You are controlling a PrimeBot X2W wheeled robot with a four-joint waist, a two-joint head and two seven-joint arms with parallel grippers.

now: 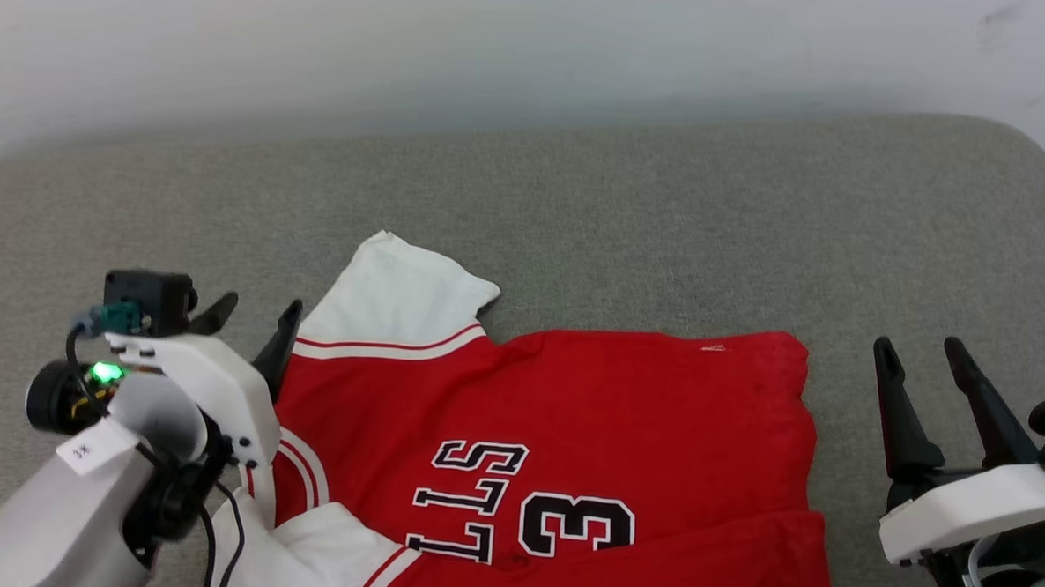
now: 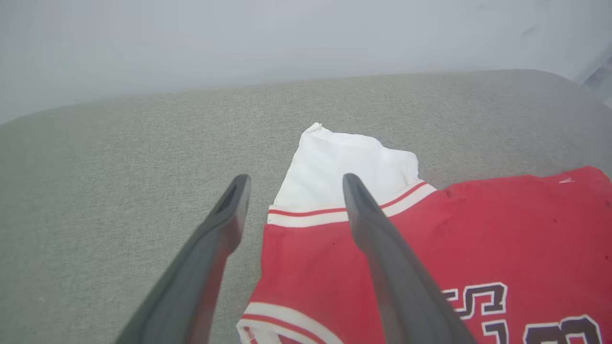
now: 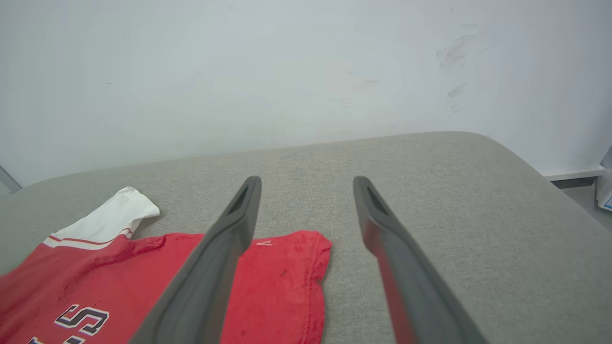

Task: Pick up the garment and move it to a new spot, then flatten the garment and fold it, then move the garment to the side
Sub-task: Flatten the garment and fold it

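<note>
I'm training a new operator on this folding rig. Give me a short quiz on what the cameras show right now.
1. Multiple choice: which digit is printed on the garment? A) 3 B) 7 C) 8
2. Fill in: the left gripper and the right gripper both have their jaws ____.
3. True or false: the garment hangs from the right gripper.

Key
1. A
2. open
3. False: the garment lies spread on the grey cushion, and the right gripper stands off to its side, holding nothing.
</note>
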